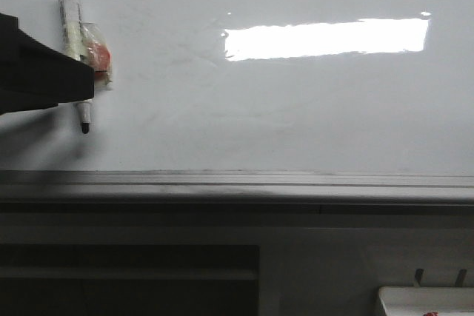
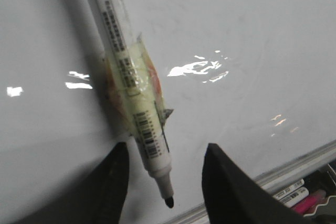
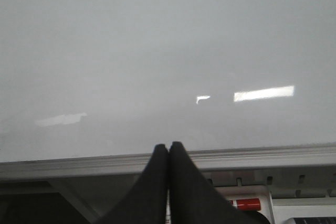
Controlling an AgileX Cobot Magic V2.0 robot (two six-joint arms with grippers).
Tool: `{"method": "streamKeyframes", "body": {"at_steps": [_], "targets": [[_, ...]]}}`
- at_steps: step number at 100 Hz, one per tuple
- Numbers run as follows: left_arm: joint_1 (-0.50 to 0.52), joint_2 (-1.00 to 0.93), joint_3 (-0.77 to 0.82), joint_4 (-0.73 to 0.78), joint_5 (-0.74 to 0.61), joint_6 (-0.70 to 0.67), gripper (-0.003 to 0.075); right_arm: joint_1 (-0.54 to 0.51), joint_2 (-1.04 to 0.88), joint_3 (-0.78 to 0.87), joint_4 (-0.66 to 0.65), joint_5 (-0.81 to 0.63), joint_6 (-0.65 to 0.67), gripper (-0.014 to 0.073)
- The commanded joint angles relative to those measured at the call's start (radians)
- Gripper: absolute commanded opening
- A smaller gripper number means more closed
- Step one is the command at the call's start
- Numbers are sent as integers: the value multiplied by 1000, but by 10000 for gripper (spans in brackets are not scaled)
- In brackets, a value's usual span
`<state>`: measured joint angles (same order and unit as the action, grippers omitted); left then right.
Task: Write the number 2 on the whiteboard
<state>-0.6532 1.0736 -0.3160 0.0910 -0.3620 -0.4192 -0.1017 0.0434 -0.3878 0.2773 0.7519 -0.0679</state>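
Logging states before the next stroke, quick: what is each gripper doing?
Left gripper: open, fingers either side of the marker, which is not clamped.
Right gripper: closed, empty.

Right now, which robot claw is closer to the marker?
Left. The left claw has the marker between its open fingers. The right claw is shut, down by the whiteboard ledge, no marker near.

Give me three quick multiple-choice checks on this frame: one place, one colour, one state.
1. Where is the marker in the front view?
A. upper left of the whiteboard
B. lying on the ledge
C. in the tray
2. What colour is the marker tip?
A. red
B. black
C. blue
3. What is the right gripper's state?
A. wide open
B. shut on the marker
C. shut, empty

Answers:
1 A: the marker lies against the whiteboard at upper left.
2 B: the marker tip is black.
3 C: the right gripper has its fingers pressed together with nothing between them.
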Motion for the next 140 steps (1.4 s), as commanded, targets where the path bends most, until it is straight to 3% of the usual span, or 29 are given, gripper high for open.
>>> {"method": "streamKeyframes", "body": {"at_steps": [1, 33, 41, 53, 61, 72, 83, 107, 125, 140], "targets": [[-9, 10, -35, -40, -113, -11, 305, 1, 25, -29, 10, -79, -13, -60], [-9, 128, -67, -74, -161, -11, 289, 1, 25, -29, 10, -79, -13, -60], [-9, 157, -82, -74, -138, -11, 216, 1, 25, -29, 10, -79, -13, -60], [-9, 172, -85, -64, -134, -1, -25, 1, 25, -29, 15, -54, -20, -60], [-9, 172, -85, -17, -133, 1, -20, 1, 26, -29, 53, -49, -104, -60], [-9, 153, -85, 62, -121, 1, -20, 20, 41, -29, 239, -38, -324, -60], [-9, 111, -85, 141, -116, 1, -20, 61, 67, -29, 363, -25, -435, -60], [-9, -22, -85, 429, -92, 1, -20, 204, 123, -29, 376, -55, -525, -60], [-9, -110, -85, 453, -28, 1, -20, 355, 182, -29, 376, -133, -567, -60], [-9, -155, -85, 514, -18, 1, -20, 547, 250, -29, 329, -221, -571, -48]]}}
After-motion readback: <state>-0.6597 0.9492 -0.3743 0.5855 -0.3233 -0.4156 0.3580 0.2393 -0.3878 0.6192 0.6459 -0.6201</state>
